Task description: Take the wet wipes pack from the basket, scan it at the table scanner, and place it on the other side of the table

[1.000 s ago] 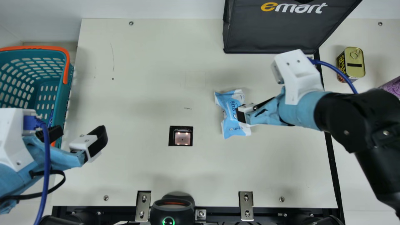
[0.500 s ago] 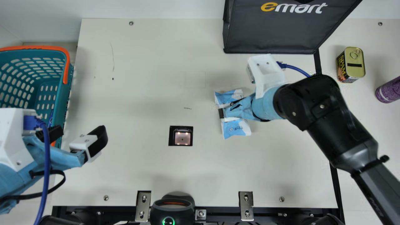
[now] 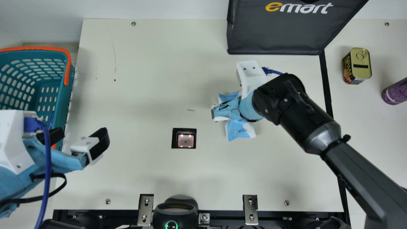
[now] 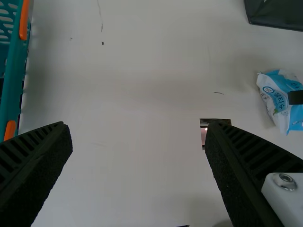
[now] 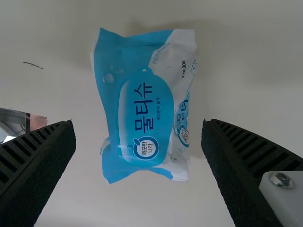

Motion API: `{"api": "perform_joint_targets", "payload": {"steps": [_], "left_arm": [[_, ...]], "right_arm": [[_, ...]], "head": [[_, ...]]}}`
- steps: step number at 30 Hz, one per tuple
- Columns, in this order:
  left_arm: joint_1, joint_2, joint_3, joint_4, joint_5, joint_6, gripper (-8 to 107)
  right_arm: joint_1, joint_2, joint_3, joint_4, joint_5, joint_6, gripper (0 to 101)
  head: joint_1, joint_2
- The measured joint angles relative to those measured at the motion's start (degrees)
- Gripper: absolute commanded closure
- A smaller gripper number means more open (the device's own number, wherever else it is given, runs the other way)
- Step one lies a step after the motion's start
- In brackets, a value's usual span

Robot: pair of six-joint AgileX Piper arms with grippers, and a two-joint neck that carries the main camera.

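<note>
The blue and white wet wipes pack (image 3: 239, 129) lies on the table, right of the scanner window (image 3: 185, 138), partly hidden under my right gripper (image 3: 215, 114). In the right wrist view the pack (image 5: 144, 106) lies below and between the fingers of my right gripper (image 5: 138, 142), which is open and not touching it. My left gripper (image 3: 79, 140) is open near the basket (image 3: 60, 105) at the left. The left wrist view has my left gripper (image 4: 138, 137) with nothing between its fingers, and the pack (image 4: 279, 101) farther off.
A black shopping bag (image 3: 279, 28) stands at the back right. To the right are a gold can (image 3: 361, 63) and a purple container (image 3: 396, 92). A black device (image 3: 175, 213) and metal brackets (image 3: 250, 208) sit at the near edge.
My right arm has swung leftward, bringing its gripper from the pack's right side to over it. The pack and my left arm have kept still.
</note>
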Motion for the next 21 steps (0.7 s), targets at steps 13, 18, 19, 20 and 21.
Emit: {"api": "perform_joint_targets", "payload": {"steps": [13, 18, 19, 20, 21], "left_arm": [[0.0, 0.0, 0.0, 0.0, 0.0, 0.0, 9], [0.0, 0.0, 0.0, 0.0, 0.0, 0.0, 9], [0.0, 0.0, 0.0, 0.0, 0.0, 0.0, 9], [0.0, 0.0, 0.0, 0.0, 0.0, 0.0, 9], [0.0, 0.0, 0.0, 0.0, 0.0, 0.0, 9]], "right_arm": [[1.2, 4.3, 2.3, -1.8, -3.4, 2.8, 6], [1.3, 5.3, 2.9, -2.0, -4.4, 3.4, 6], [1.3, 5.5, 3.0, -2.2, -4.6, 3.5, 6], [1.3, 5.6, 3.1, -2.3, -4.7, 3.7, 6], [1.3, 5.8, 3.2, -2.3, -4.9, 3.9, 6]], "head": [[0.0, 0.0], [0.0, 0.0], [0.0, 0.0], [-0.1, 0.0], [0.0, 0.0]]}}
